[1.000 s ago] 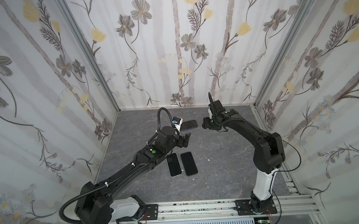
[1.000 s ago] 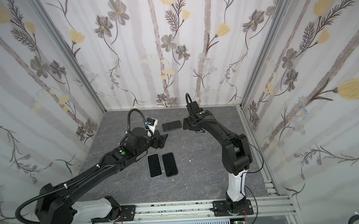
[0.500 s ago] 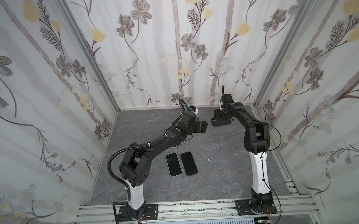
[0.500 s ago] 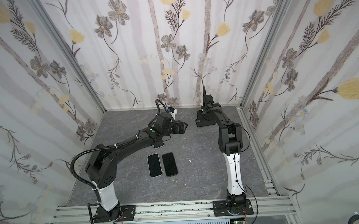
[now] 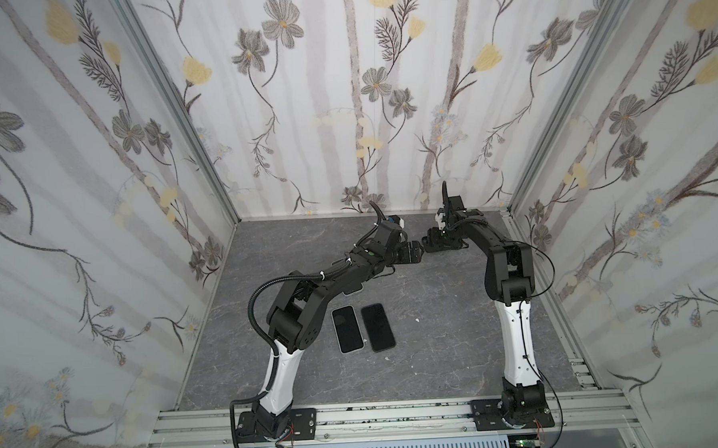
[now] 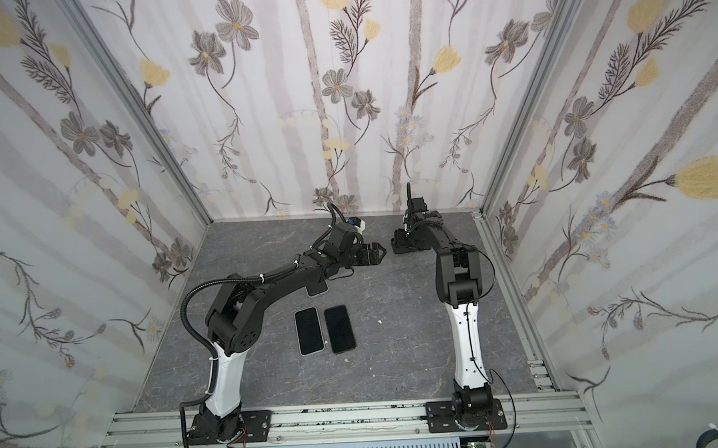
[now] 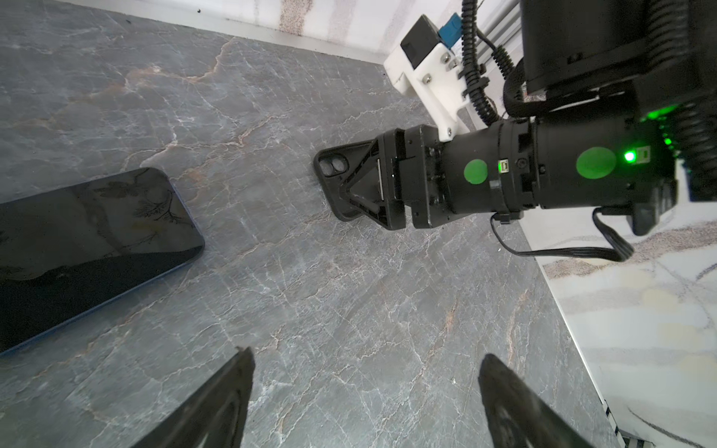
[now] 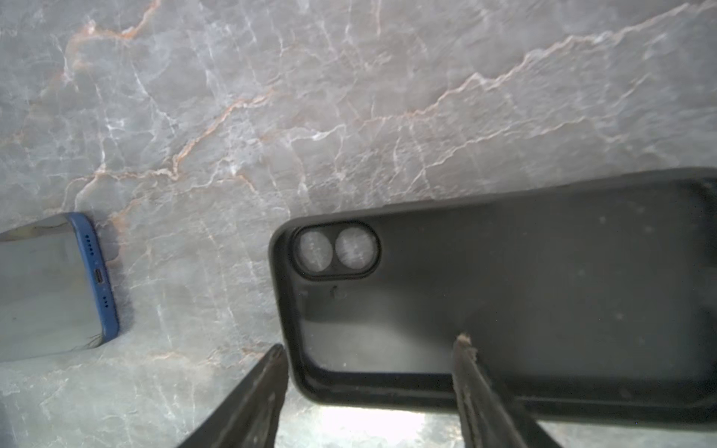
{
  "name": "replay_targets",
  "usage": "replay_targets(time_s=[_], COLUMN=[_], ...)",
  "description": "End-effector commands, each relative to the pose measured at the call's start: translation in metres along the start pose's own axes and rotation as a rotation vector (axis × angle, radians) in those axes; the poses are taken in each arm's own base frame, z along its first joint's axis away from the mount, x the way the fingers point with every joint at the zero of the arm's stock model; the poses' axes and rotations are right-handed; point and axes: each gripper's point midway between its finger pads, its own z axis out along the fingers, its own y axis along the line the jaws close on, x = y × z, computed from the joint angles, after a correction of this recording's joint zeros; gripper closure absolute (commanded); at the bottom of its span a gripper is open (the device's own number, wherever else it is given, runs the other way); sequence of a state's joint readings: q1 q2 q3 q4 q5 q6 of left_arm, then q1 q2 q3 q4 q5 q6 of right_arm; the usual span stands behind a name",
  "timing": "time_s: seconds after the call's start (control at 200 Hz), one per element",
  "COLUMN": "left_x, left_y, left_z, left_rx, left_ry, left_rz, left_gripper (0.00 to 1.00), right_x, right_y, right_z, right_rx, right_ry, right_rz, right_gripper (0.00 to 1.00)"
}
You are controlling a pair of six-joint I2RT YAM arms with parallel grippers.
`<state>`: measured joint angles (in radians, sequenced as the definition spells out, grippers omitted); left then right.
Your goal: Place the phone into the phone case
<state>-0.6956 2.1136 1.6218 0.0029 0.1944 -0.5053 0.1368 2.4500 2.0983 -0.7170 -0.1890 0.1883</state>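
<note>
The black phone case [image 8: 504,279] lies hollow side up at the back right of the marble floor, empty, with its camera cut-out showing. My right gripper [image 8: 368,345] is low over its end, open, one finger inside the case and one just beyond the end wall. The left wrist view shows the phone case [image 7: 333,170] under the right gripper [image 7: 349,186]. A blue-edged phone [image 7: 85,240] lies screen up close by, and its port end [image 8: 97,279] appears in the right wrist view. My left gripper [image 7: 364,388] hovers open over bare floor between the two. Both top views hide this phone under the left arm.
Two dark phones [image 5: 347,328] [image 5: 377,326] lie side by side at the middle front. A light-edged flat thing [image 6: 317,288] peeks out from under the left forearm. The back wall and right wall stand close to the right gripper [image 5: 431,244] and left gripper [image 5: 417,252].
My left gripper has swung from near the front phones to the back, beside the right gripper. The right arm has reached forward and down, and its gripper has shifted slightly right.
</note>
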Motion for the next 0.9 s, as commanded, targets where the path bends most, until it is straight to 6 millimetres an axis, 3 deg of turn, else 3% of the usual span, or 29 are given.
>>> replay_targets(time_s=[0.0, 0.255, 0.45, 0.694, 0.724, 0.894], left_x=[-0.006, -0.001, -0.001, 0.004, 0.015, 0.022], left_y=[0.002, 0.010, 0.014, 0.018, 0.026, 0.031], left_z=[-0.001, -0.016, -0.040, -0.085, -0.088, -0.114], left_rx=[-0.001, -0.023, -0.049, -0.083, -0.102, -0.120], left_ry=[-0.022, -0.011, -0.028, -0.068, -0.052, -0.073], left_rz=[-0.022, -0.026, -0.035, -0.046, -0.048, -0.058], left_gripper=[0.09, 0.10, 0.10, 0.10, 0.10, 0.10], right_x=[0.020, 0.054, 0.090, 0.156, 0.165, 0.208], right_y=[0.009, 0.053, 0.080, 0.112, 0.113, 0.130], right_z=[0.006, 0.008, 0.007, -0.005, -0.007, -0.025], right_rx=[-0.033, -0.054, -0.081, -0.146, -0.145, -0.184], right_ry=[0.078, 0.163, 0.217, 0.289, 0.297, 0.310], right_rz=[-0.012, -0.117, -0.148, -0.209, -0.213, -0.236], right_gripper=[0.32, 0.32, 0.33, 0.33, 0.33, 0.33])
